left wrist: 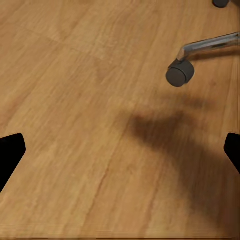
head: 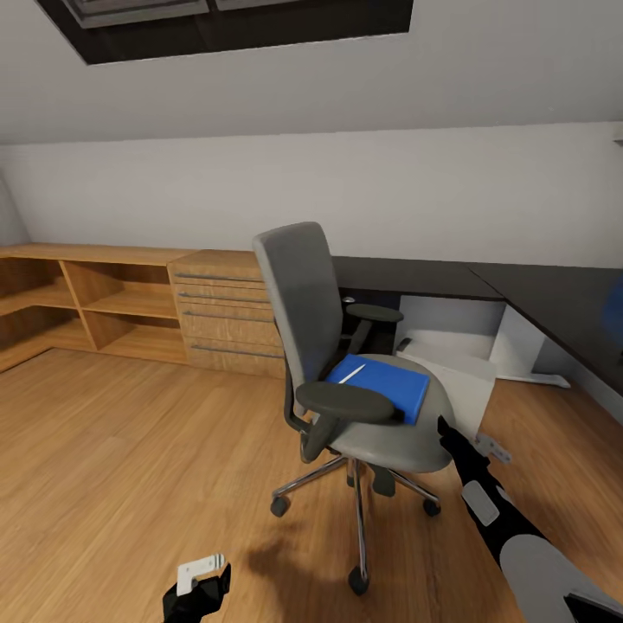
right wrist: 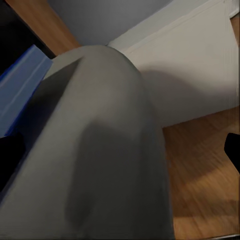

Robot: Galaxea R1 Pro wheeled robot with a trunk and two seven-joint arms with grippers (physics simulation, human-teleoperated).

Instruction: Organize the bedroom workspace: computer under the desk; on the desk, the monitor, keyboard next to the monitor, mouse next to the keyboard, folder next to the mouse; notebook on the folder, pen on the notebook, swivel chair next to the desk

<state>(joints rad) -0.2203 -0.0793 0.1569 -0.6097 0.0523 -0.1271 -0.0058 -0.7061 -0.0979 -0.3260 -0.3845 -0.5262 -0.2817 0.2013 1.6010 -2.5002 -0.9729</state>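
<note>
The grey swivel chair (head: 346,363) stands on the wood floor in front of the black desk (head: 415,277). On its seat lies the blue folder (head: 381,385) with the white pen (head: 352,374) on top. The folder's blue edge (right wrist: 20,87) also shows beside the grey seat (right wrist: 100,150). My right gripper (head: 445,428) (right wrist: 120,155) is open at the seat's front-right edge, fingers spread to either side of the cushion. My left gripper (head: 203,588) (left wrist: 120,150) hangs open low over bare floor near a castor (left wrist: 179,74). The light-grey computer (head: 463,381) sits under the desk. Monitor, keyboard, mouse and notebook are out of view.
A light-wood drawer chest (head: 221,311) and open shelves (head: 86,303) line the back wall at the left. The chair's chrome base (head: 359,502) spreads between my arms. Open wood floor lies to the left. A blue shape (head: 614,311) shows at the right edge.
</note>
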